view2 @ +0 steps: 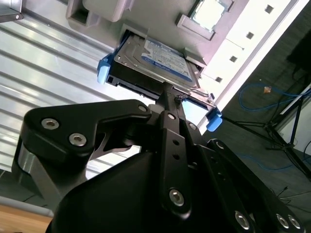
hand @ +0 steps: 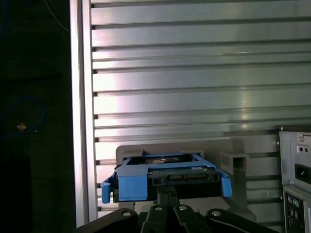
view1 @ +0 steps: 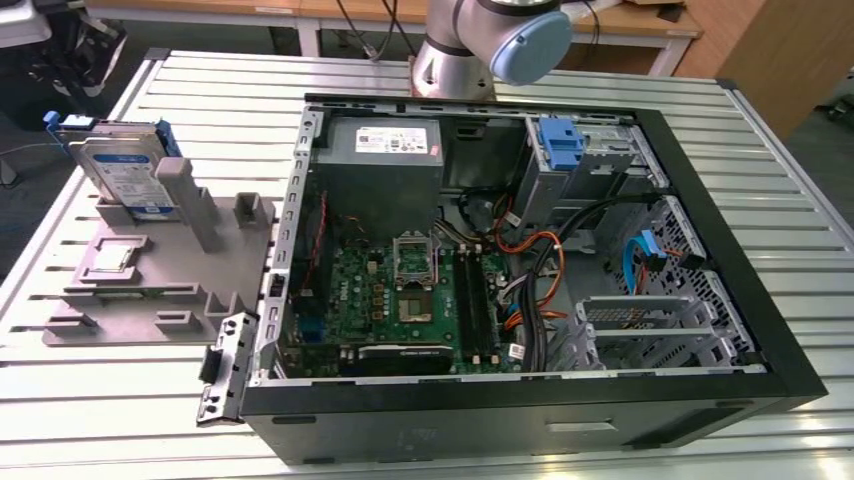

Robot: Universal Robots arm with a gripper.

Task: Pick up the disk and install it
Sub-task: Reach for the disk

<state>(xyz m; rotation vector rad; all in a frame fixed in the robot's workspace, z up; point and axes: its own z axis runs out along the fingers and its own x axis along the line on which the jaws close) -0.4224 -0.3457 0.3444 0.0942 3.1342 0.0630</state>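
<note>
Closest to the wrist cameras, I am seeing the gripper (view2: 166, 95) clenched on nothing, its two fingers pressed together and its tip pointing toward the disk (view2: 154, 57). The disk is standing on edge in a slot of the grey holder (view1: 160, 265), with blue rails running along its edges. In the exterior view it is standing free. There the holder is lying on the ribbed metal table (view1: 767, 130) at about nine o'clock from the open computer case (view1: 747, 395), and the disk is rising from the holder's far end, nearer ten o'clock. Inside the case, the grey power-supply box (view1: 387, 165) is sitting toward eleven o'clock and a blue bracket (view1: 561, 145) toward one o'clock. Beyond the case, at twelve o'clock, the arm (view1: 461, 50) is rising from the table.
</note>
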